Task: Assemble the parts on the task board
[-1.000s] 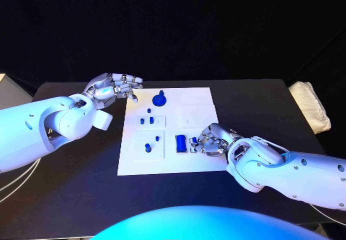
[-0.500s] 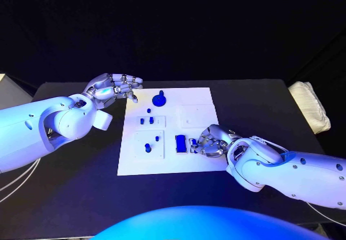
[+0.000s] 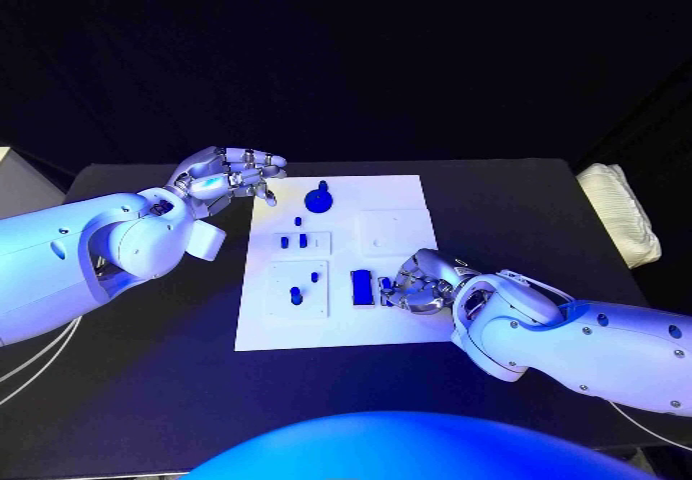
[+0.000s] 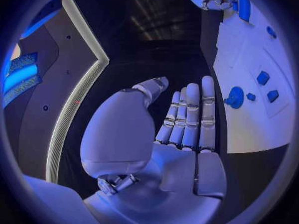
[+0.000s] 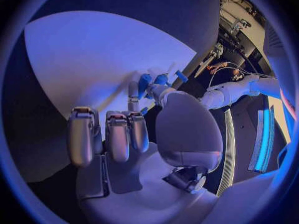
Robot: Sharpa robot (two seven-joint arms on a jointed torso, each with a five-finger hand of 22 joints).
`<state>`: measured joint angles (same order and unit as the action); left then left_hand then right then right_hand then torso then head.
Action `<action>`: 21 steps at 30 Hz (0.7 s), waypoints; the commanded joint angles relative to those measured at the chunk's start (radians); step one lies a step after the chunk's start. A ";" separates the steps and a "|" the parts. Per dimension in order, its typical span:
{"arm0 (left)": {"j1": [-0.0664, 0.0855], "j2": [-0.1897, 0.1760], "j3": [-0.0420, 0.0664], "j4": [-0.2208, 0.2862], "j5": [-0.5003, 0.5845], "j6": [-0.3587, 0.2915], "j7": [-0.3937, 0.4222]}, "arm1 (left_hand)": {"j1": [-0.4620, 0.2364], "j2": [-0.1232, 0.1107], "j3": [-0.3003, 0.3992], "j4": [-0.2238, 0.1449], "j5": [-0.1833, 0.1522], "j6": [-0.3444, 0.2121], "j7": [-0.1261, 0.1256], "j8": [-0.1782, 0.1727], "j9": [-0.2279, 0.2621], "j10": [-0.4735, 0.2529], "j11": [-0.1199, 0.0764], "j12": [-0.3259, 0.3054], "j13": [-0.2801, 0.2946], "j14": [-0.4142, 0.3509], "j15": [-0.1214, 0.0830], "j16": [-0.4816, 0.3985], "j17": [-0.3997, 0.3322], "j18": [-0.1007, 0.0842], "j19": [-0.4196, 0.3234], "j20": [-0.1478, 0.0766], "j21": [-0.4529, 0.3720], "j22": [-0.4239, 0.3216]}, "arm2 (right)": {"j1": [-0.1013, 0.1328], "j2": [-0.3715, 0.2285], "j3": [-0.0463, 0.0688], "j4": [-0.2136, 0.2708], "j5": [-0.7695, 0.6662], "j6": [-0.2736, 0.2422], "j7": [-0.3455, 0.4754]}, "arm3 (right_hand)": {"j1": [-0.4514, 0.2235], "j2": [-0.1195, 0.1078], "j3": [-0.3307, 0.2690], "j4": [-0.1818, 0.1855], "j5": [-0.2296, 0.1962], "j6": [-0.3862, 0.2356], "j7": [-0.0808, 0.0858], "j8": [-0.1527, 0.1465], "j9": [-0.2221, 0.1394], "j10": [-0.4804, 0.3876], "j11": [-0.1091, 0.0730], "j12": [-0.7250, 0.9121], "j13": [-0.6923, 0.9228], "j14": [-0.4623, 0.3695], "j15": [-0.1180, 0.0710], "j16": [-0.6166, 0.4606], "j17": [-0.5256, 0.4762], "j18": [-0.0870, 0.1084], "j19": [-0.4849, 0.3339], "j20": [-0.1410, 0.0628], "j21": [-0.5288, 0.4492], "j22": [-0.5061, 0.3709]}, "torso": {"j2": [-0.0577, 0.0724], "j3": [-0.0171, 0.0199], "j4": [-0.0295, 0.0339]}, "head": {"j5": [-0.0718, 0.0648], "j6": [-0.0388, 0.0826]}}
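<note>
Right hand (image 3: 415,283) has its fingers curled down on the task board (image 3: 398,325), pinching a small blue part (image 5: 145,81) beside the blue rectangular part (image 3: 361,287). Left hand (image 3: 224,176) hovers over the board's far-left corner, fingers loosely apart, holding nothing.

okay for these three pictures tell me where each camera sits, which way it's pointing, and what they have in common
Head view: on the robot's head, looking down at the white task board on the black table; both white arms enter.
Left wrist view: behind the left hand, facing along its fingers, board beside it.
Right wrist view: behind the right hand, facing the board, small blue parts at its fingertips.
Shared: head and left wrist views both show the round blue part.
</note>
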<state>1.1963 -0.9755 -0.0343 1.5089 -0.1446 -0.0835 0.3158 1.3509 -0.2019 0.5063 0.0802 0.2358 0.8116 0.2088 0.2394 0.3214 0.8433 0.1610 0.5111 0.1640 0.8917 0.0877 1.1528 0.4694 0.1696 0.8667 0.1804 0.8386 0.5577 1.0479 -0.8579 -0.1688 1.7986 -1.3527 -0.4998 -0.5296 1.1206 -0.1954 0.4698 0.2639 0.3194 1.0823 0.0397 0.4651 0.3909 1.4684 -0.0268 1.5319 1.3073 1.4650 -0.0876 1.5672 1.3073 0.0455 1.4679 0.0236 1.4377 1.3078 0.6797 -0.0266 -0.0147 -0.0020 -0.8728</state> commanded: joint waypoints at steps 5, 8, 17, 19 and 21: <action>0.000 0.002 0.000 0.000 -0.005 0.019 0.005 | -0.002 0.005 0.001 0.005 0.005 -0.008 0.011 -0.002 -0.001 -0.007 -0.003 0.006 -0.002 -0.007 0.001 0.004 -0.001 0.014 0.005 0.002 -0.004 -0.001 | -0.001 0.001 -0.002 -0.007 -0.006 -0.019 0.001 | -0.045 -0.008 -0.015 0.010 -0.056 -0.006 0.006 0.010 0.003 0.087 0.000 -0.007 0.245 0.104 -0.001 0.000 0.257 -0.017 0.073 -0.005 -0.009 0.205 | 0.001 0.0019 -0.0006 | 0.003 0.000; 0.000 0.002 0.000 0.000 -0.005 0.019 0.005 | -0.002 0.005 0.001 0.005 0.005 -0.008 0.011 -0.002 -0.001 -0.007 -0.003 0.006 -0.002 -0.007 0.001 0.004 -0.001 0.014 0.005 0.002 -0.004 -0.001 | 0.000 0.002 -0.002 -0.007 -0.008 -0.026 0.001 | -0.064 -0.009 -0.027 0.019 -0.090 -0.008 0.007 0.012 0.004 0.086 0.001 -0.009 0.244 0.104 0.000 0.000 0.256 -0.016 0.072 -0.004 -0.012 0.204 | 0.001 0.0018 0.0003 | 0.003 0.000; 0.000 0.003 0.000 -0.001 -0.005 0.020 0.005 | -0.002 0.005 0.001 0.005 0.005 -0.008 0.011 -0.002 -0.001 -0.007 -0.003 0.006 -0.002 -0.007 0.001 0.004 -0.001 0.014 0.005 0.002 -0.004 -0.001 | 0.001 0.002 -0.002 -0.008 -0.008 -0.031 0.004 | -0.125 -0.023 -0.097 0.026 -0.095 -0.013 0.008 0.015 0.007 0.083 0.002 -0.017 0.241 0.103 0.001 -0.003 0.251 -0.014 0.070 -0.003 -0.022 0.202 | 0.000 0.0030 -0.0018 | 0.003 0.000; 0.000 0.003 0.000 -0.001 -0.005 0.020 0.005 | -0.002 0.005 0.001 0.005 0.005 -0.008 0.011 -0.002 -0.001 -0.007 -0.003 0.006 -0.002 -0.007 0.001 0.004 -0.001 0.014 0.005 0.002 -0.004 -0.001 | 0.001 0.002 -0.002 -0.008 -0.006 -0.031 0.006 | -0.131 -0.023 -0.106 0.026 -0.093 -0.013 0.007 0.015 0.007 0.083 0.001 -0.019 0.241 0.103 0.000 -0.003 0.251 -0.014 0.070 -0.004 -0.023 0.201 | 0.000 0.0028 -0.0021 | 0.002 0.000; 0.000 0.003 0.000 -0.002 -0.005 0.020 0.005 | -0.002 0.005 0.001 0.005 0.005 -0.008 0.011 -0.002 -0.001 -0.007 -0.003 0.006 -0.002 -0.007 0.001 0.004 -0.001 0.014 0.005 0.002 -0.004 -0.001 | 0.001 0.002 -0.002 -0.007 -0.005 -0.032 0.008 | -0.135 -0.024 -0.114 0.026 -0.092 -0.014 0.007 0.016 0.007 0.083 0.001 -0.020 0.241 0.103 0.000 -0.004 0.250 -0.014 0.070 -0.004 -0.022 0.202 | 0.000 0.0024 -0.0020 | 0.002 0.000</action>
<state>1.1963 -0.9747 -0.0343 1.5068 -0.1451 -0.0817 0.3152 1.3509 -0.2019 0.5063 0.0802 0.2358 0.8116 0.2088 0.2394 0.3214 0.8434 0.1609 0.5111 0.1640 0.8917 0.0877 1.1528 0.4695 0.1696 0.8667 0.1805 0.8387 0.5578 1.0487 -0.8565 -0.1706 1.7908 -1.3538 -0.5232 -0.5307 0.9979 -0.2187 0.3630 0.2900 0.2305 1.0756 0.0461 0.4764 0.3970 1.4684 -0.0267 1.5176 1.3073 1.4650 -0.0875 1.5672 1.3080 0.0455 1.4679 0.0236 1.4173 1.3075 0.6797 -0.0243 -0.0158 0.0009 -0.8728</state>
